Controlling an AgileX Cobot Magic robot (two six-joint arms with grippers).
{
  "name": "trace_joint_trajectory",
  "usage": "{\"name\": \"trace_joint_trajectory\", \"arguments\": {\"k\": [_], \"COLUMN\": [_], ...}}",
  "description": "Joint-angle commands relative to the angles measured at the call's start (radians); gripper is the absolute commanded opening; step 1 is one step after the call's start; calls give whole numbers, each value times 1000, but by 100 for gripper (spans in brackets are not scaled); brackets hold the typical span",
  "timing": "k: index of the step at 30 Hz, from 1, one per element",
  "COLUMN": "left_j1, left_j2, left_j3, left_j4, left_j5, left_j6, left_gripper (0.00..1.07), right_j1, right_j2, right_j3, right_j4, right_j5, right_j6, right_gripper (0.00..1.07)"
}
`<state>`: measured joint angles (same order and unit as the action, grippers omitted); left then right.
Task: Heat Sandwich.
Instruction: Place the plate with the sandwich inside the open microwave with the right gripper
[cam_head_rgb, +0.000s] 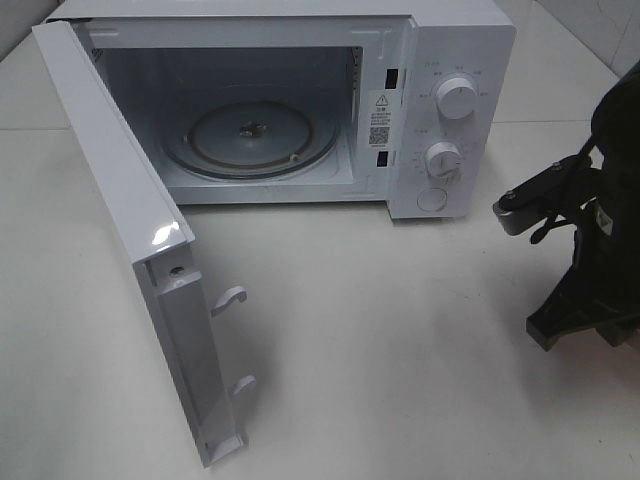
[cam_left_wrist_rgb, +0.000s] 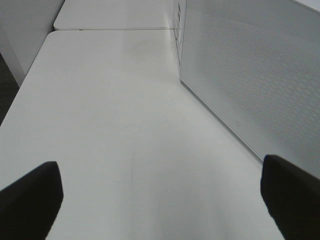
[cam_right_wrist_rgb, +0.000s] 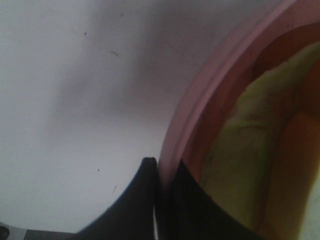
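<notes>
In the right wrist view my right gripper (cam_right_wrist_rgb: 161, 195) is shut on the rim of the pink plate (cam_right_wrist_rgb: 200, 100). On that plate lies the sandwich (cam_right_wrist_rgb: 245, 150), seen close up as a pale yellow-green layer. In the exterior view only the right arm (cam_head_rgb: 585, 250) shows, at the right edge, with a bit of the plate under it; the sandwich is out of frame there. My left gripper (cam_left_wrist_rgb: 160, 200) is open and empty, well above the table beside the door's outer face (cam_left_wrist_rgb: 260, 70). It does not show in the exterior view.
The white microwave (cam_head_rgb: 440, 60) stands at the back with its door (cam_head_rgb: 130, 230) swung wide open toward the front left. Its glass turntable (cam_head_rgb: 250, 140) is bare. Two knobs (cam_head_rgb: 457, 98) sit on its right panel. White table (cam_head_rgb: 400, 350) lies in front.
</notes>
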<state>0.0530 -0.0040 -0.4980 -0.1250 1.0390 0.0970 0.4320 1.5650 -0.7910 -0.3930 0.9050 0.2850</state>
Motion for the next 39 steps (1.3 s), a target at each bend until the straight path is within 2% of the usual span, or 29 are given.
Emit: {"name": "trace_joint_trajectory", "arguments": {"k": [1, 24, 25, 29, 34, 39], "left_j1": [-3, -3, -3, -3, -3, -3], "left_j2": [-28, -28, -28, -28, -28, -28], "left_j3": [2, 2, 2, 2, 2, 2], "left_j4": [-9, -9, -9, -9, -9, -9], "left_j5": [-3, -3, -3, -3, -3, -3], "left_j6": [-2, -2, -2, -2, -2, -2], "left_gripper": [101, 101, 101, 101, 101, 101], "right_j1": [46, 408, 408, 508, 552, 649], "right_j2": [-45, -234, -234, -248, -248, -248], "right_j3": [22, 35, 35, 35, 35, 35], "right_j4": [-15, -11, -11, 3, 10, 11], "right_j5": [42, 181, 181, 204, 210, 209], "right_j6": [7, 6, 6, -16, -24, -95], "right_gripper": [1, 1, 1, 1, 1, 1]}}
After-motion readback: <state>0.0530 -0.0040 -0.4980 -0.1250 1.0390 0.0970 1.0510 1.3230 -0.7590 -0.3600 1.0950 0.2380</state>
